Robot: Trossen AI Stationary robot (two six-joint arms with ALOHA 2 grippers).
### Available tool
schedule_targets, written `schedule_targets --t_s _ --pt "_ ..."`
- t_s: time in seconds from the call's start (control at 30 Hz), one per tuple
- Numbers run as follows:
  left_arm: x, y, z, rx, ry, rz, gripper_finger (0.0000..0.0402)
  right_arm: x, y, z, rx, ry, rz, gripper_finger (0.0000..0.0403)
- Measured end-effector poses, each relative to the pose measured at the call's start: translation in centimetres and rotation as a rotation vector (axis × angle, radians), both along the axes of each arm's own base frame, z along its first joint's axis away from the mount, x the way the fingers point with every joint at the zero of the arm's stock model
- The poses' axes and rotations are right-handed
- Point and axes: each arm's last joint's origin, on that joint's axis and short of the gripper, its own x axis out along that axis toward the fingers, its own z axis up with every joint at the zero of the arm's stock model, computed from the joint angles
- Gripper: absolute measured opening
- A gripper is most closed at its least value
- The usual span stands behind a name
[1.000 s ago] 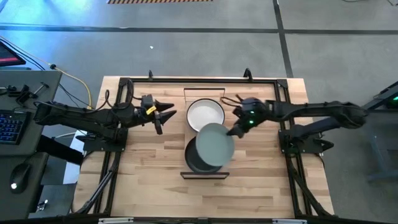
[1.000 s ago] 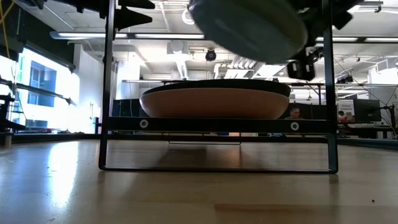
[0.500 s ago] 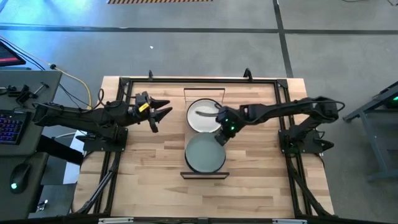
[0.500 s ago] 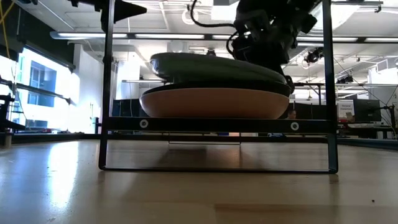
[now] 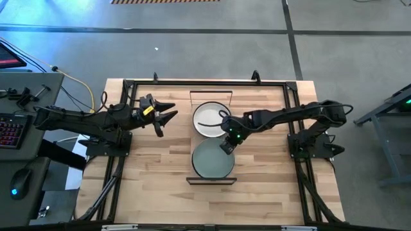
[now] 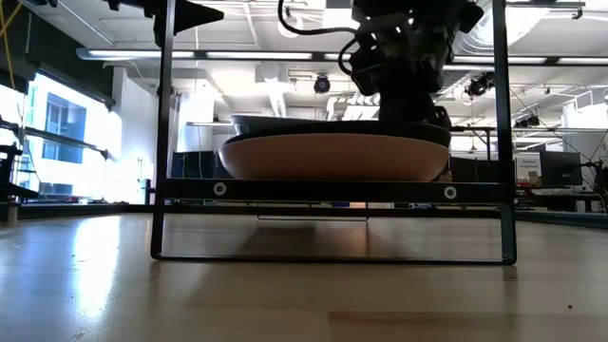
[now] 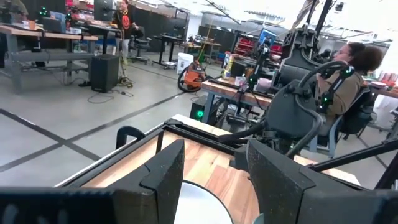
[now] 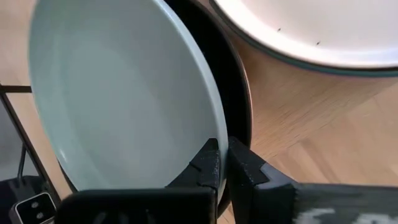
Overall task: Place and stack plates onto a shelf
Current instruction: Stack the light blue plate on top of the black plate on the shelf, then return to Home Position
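The pale green plate (image 5: 212,162) lies on top of a stack on the near half of the shelf (image 5: 191,180). The low view shows a black plate (image 6: 285,124) on a pink plate (image 6: 332,158) under it. The cream-white plate (image 5: 210,119) sits on a dark teal plate (image 8: 348,70) on the far half. My right gripper (image 5: 226,145) is shut on the green plate's far right rim. My left gripper (image 5: 168,116) hovers open, left of the shelf. No purple plate shows. My right gripper pinches the pale green plate's raised rim (image 8: 214,134), one finger (image 8: 208,167) inside the plate and the other (image 8: 245,167) outside it. It comes slanting down from the table's right and far side. The plate lies about level, nested in the black plate (image 8: 233,106).
The shelf's black wire posts (image 6: 167,133) stand at its corners, and a rail (image 6: 332,190) runs under the stack. Bare tabletop (image 5: 154,173) lies left, right and near of the shelf. A seated person (image 7: 348,68) shows in the room beyond the table.
My right gripper has moved down and toward the table's left, carrying the pale green plate. The plate was tilted and high above the shelf; now it has levelled out and settled on the black plate on the shelf's near half.
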Motion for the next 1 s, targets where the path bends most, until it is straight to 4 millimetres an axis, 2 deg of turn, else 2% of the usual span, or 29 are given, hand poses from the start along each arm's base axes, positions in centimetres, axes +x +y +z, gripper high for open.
schedule_targets --t_s 0.13,0.3,0.43,0.53,0.63,0.77,0.9,1.0 --pt "0.0 0.0 0.0 0.0 0.0 0.0 0.0165 0.0 0.0 0.0 0.006 -0.003 -0.003 0.0017" --pt "0.0 0.0 0.0 0.0 0.0 -0.006 0.0165 0.2 0.0 0.4 0.012 -0.011 -0.005 0.0095" --pt "-0.1 -0.1 0.1 0.0 -0.006 -0.02 0.0165 0.6 0.0 2.5 -0.025 -0.038 0.098 0.0169" --pt "-0.2 0.0 0.2 0.0 -0.011 -0.022 0.0165 0.4 -0.1 4.2 -0.095 -0.011 0.181 0.0208" --pt "-0.7 0.0 0.6 -0.017 -0.044 -0.023 0.0165 -1.1 -0.3 5.3 -0.212 0.065 0.231 0.0226" --pt "-1.6 0.0 1.2 -0.045 -0.094 -0.024 0.0165 -4.4 -0.4 5.4 -0.248 0.061 0.223 0.0228" --pt "-2.3 0.1 1.5 -0.047 -0.116 -0.005 0.0165 -8.2 -0.4 4.9 -0.236 -0.049 0.139 0.0227" --pt "-2.5 0.2 1.7 -0.049 -0.129 0.02 0.0165 -10.1 -0.4 4.9 -0.22 -0.226 0.047 0.0227"
